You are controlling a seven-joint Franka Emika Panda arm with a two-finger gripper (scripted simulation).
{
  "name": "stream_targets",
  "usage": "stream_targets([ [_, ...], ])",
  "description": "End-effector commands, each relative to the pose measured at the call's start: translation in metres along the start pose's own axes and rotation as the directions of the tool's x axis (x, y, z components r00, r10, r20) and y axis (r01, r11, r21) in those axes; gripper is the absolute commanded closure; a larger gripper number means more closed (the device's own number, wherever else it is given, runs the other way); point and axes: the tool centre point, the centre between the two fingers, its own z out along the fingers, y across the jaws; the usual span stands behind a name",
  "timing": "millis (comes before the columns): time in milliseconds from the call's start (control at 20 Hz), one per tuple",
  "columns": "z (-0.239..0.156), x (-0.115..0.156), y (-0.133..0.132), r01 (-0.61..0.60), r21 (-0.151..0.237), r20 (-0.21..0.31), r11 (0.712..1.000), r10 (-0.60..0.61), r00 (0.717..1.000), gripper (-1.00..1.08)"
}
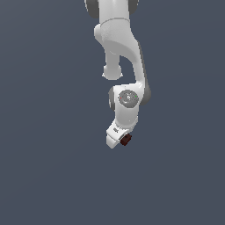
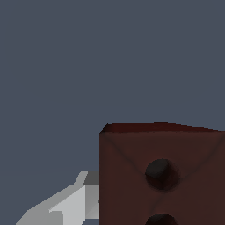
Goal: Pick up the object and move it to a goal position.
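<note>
Wrist view shows my white gripper [image 1: 119, 141] closed on the small dark reddish-brown studded block [image 2: 161, 176], so pickup looks done and carrying to the goal remains.

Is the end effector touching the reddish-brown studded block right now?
Touching. In the wrist view a grey fingertip meets the studded block at its side; the exterior view shows the block at the end effector.
</note>
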Motion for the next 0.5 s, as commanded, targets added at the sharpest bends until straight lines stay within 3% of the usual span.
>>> stream_targets([
  [0,-0.013,-0.018,0.007,-0.001,-0.003,-0.002,1.000,0.001,1.000,1.08],
  [450,-0.052,-0.082,0.030,-0.001,-0.003,-0.002,1.000,0.001,1.000,1.08],
])
